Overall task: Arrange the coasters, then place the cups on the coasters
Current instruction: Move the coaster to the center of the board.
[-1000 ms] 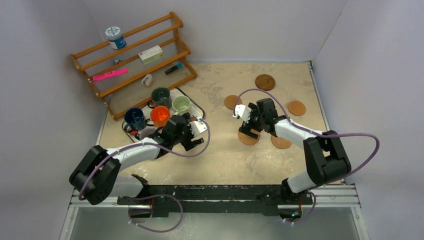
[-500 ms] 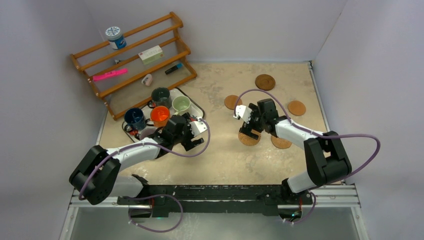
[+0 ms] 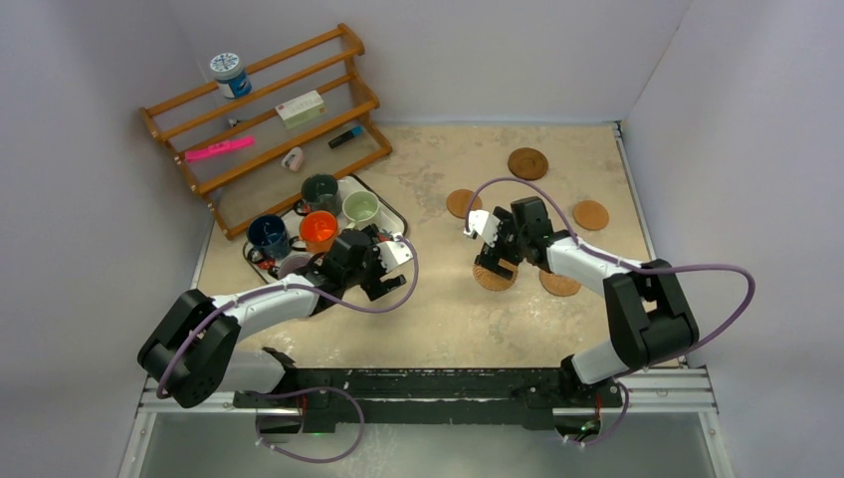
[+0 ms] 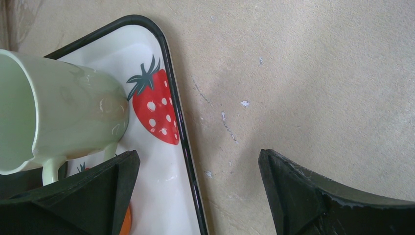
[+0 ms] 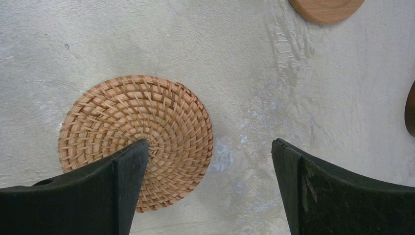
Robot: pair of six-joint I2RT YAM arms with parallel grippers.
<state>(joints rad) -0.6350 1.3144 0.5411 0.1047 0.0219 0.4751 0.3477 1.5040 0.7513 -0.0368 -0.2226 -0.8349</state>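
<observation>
Wicker coaster (image 5: 128,117) lies partly beneath one finger of the wide-open right gripper (image 5: 209,142); left gripper (image 4: 198,152) gapes wide, empty.

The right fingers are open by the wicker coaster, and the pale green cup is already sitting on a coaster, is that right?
Not quite. The pale green cup sits on the strawberry tray, not on a coaster, as the left wrist view shows. The right fingers are indeed open by the wicker coaster.
</observation>
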